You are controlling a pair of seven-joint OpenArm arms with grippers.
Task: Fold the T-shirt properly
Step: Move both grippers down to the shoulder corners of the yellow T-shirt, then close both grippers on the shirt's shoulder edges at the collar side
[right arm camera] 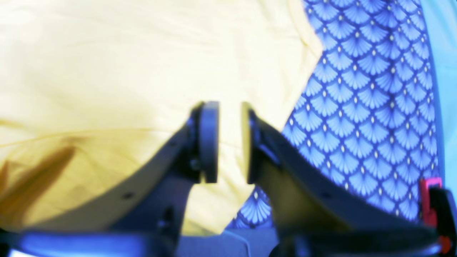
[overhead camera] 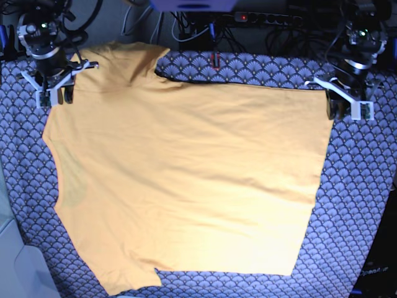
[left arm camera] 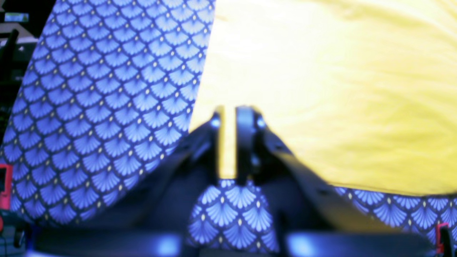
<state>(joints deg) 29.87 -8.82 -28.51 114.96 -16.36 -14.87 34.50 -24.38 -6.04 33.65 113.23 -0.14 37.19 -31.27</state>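
Note:
The orange-yellow T-shirt (overhead camera: 186, 174) lies spread flat on the blue-grey scallop-patterned cloth (overhead camera: 353, 205). My left gripper (overhead camera: 346, 110) is at the shirt's far right corner. In the left wrist view its fingers (left arm camera: 244, 142) stand a narrow gap apart over that corner of the shirt (left arm camera: 321, 89), with my left gripper (left arm camera: 228, 110) well above it. My right gripper (overhead camera: 53, 96) is at the shirt's far left edge. In the right wrist view my right gripper (right arm camera: 230, 107) is open over yellow fabric (right arm camera: 125, 71) near its edge. No fabric looks lifted.
The patterned cloth (left arm camera: 107, 89) (right arm camera: 375, 89) covers the table around the shirt. Cables and a power strip (overhead camera: 267, 18) run behind the table's far edge. A pale surface (overhead camera: 12, 248) borders the cloth at the front left.

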